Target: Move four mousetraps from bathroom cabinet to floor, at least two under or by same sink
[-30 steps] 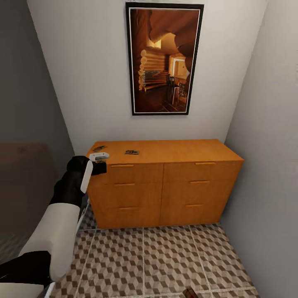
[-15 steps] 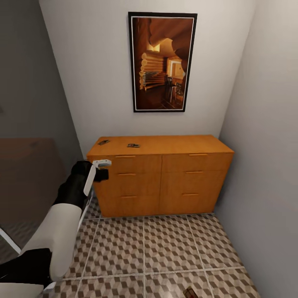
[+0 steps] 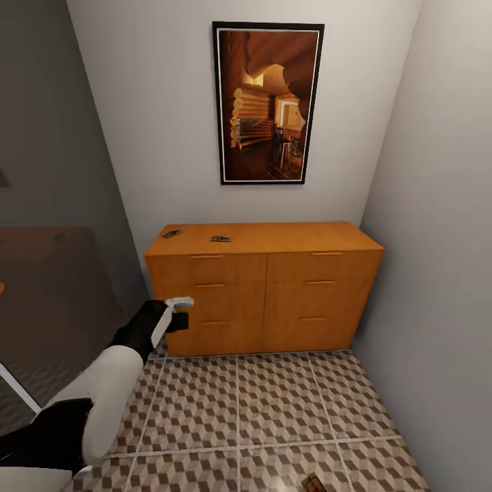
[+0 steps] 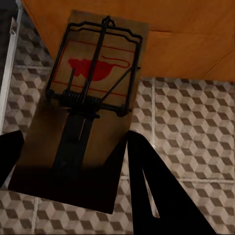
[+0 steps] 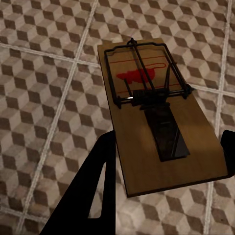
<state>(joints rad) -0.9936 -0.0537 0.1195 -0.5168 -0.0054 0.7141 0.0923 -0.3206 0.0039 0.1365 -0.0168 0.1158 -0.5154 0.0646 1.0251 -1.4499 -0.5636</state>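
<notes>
Left wrist view is showing the left tool [image 4: 73, 161] gripping one mousetrap [image 4: 90, 98] by its near end, so the board's long axis is running straight out along the dark fingers, with the wire bar and the red mark at the far end. Below it the bathroom floor [image 4: 186, 132] is lying, and the orange front of the cabinet [image 4: 186, 44] is standing just beyond. In the head view the left tool [image 3: 179, 311] is hanging low, in front of the cabinet's [image 3: 273, 294] left drawers and above the tiles. The right tool [image 5: 166, 181] is likewise closed on a second mousetrap [image 5: 156, 117], flat side facing the floor — its board also pointing away from the fingers. Two more mousetraps, one [image 3: 171, 234] near the left corner and one [image 3: 220, 239] a little further right, are resting on the cabinet top. I judge the floor is directly under both held traps, so the coming move is mostly downward — the left arm seems nearer to it.
</notes>
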